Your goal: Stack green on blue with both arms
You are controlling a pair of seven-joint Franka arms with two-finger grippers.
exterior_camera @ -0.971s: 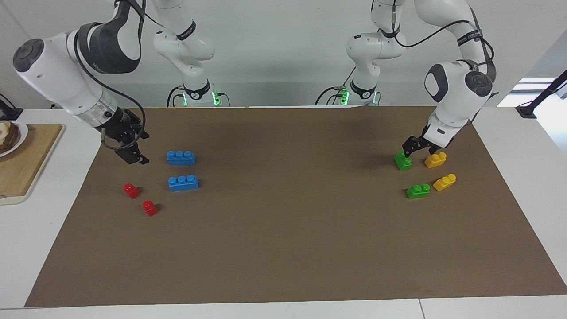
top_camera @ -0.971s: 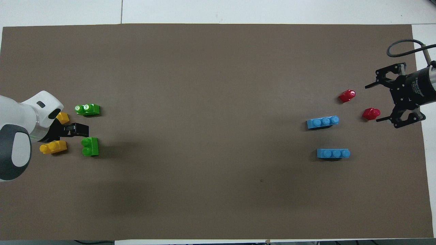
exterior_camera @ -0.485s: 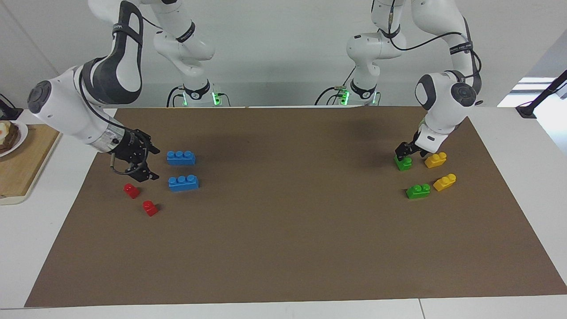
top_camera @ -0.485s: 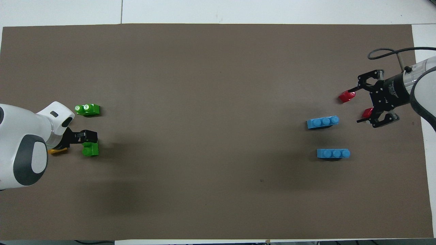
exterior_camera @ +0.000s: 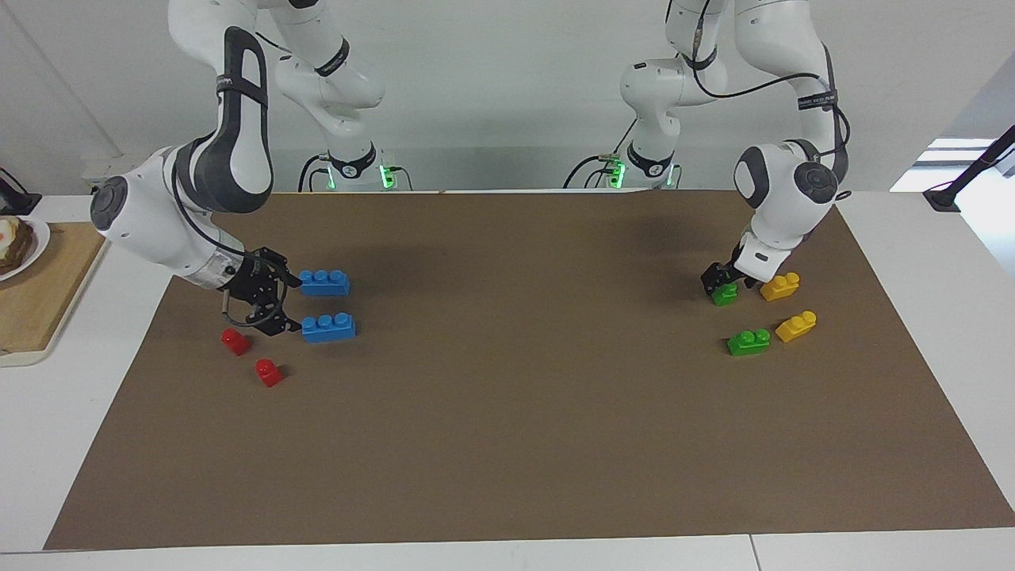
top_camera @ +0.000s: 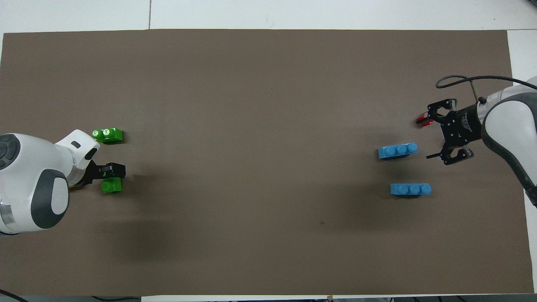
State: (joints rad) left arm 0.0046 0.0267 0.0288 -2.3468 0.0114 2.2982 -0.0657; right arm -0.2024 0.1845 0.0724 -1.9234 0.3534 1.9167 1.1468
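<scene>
Down low, left pincer astride green brick, grip unclear; right pincer agape beside blue bricks.

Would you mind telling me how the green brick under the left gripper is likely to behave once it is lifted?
The green brick looks like moulded plastic, so it is probably rigid and light. Its flat base and blocky shape suggest that it will sit steady, not roll. The smooth sides may be slippery, and the left gripper covers much of so small a brick, so an off-centre grip could twist it.
</scene>
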